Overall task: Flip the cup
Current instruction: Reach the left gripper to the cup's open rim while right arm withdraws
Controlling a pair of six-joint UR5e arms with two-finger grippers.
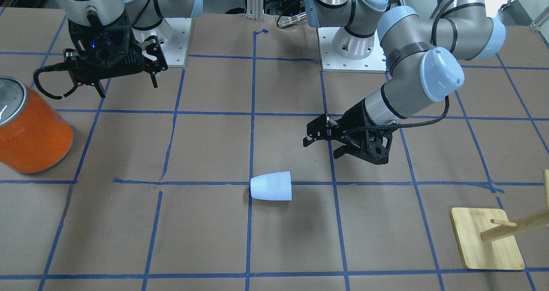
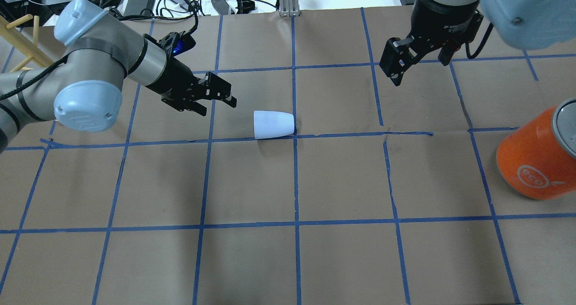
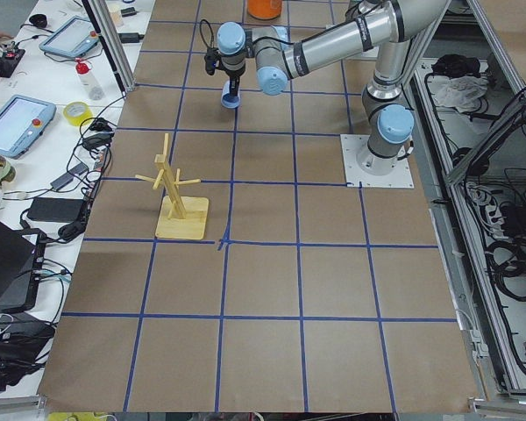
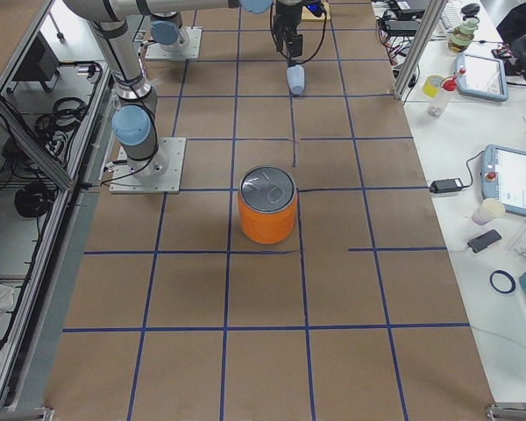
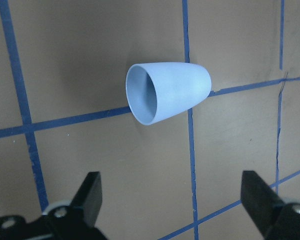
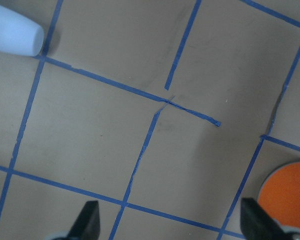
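The small pale blue-white plastic cup (image 2: 273,124) lies on its side near the middle of the brown paper-covered counter (image 2: 342,260). It rests against a line of the blue tape grid (image 2: 342,135), close to where two lines cross. Its wide open mouth is turned toward the robot's left, and its narrower rounded base points toward the robot's right. The left wrist view looks into the blue-tinted inside.

The left arm's black two-finger end effector (image 2: 218,105) is nearest, on the mouth side of the cup and tilted toward it. It is released, its fingers spread wide, touching nothing and holding nothing.

The right arm's black end effector (image 2: 418,69) hangs well apart from the cup, over the far part of the counter. Its fingers are also spread and empty.

A large orange can with a silver top (image 2: 535,161) stands well in from the counter's edges on the robot's right. A pale wooden peg rack on a square base (image 1: 487,239) stands toward the robot's left.
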